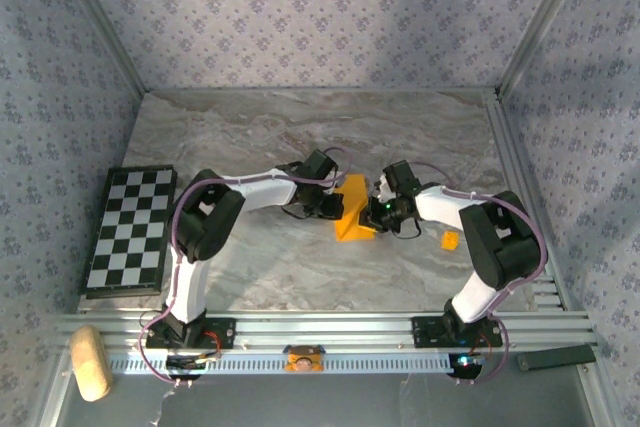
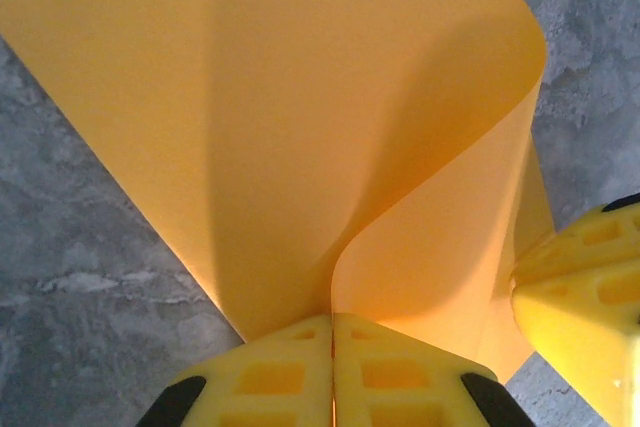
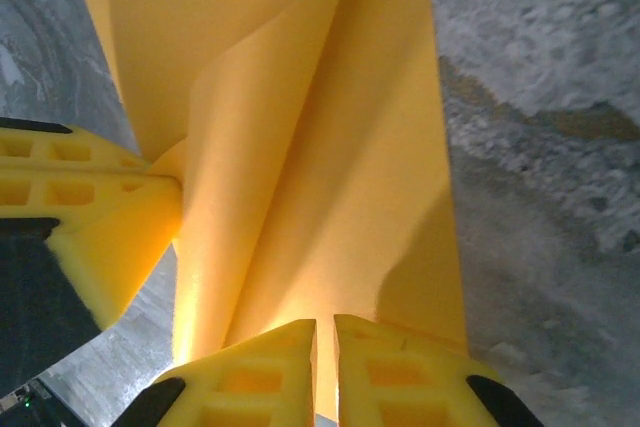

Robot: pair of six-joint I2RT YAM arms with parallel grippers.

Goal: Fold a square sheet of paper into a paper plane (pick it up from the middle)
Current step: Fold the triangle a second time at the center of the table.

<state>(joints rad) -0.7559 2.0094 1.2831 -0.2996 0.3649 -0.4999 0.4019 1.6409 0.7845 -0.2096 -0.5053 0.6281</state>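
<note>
- The left gripper (image 2: pixel 333 377) is clenched on the sheet of paper (image 2: pixel 300 127): its two yellow fingers press together, with the orange-yellow sheet's edge pinched in the seam between them
- From that pinch the sheet rises in a soft curl, and one flap bows over toward the right, not pressed flat
- The right gripper (image 3: pixel 325 372) is over the same sheet from the opposite side; its fingers stand nearly together, and the paper shows through the thin slit between them
- In the right wrist view a lengthwise crease runs up the sheet, and a finger of the left gripper sits just beside the sheet's left edge
- From above, both arms meet at the middle of the marble-patterned table (image 1: pixel 300 137), with the sheet between the two grippers
- A tiny orange bit (image 1: pixel 450 240) lies near the right arm; the chequered board (image 1: pixel 130 232) lies well apart at the table's left edge
</note>
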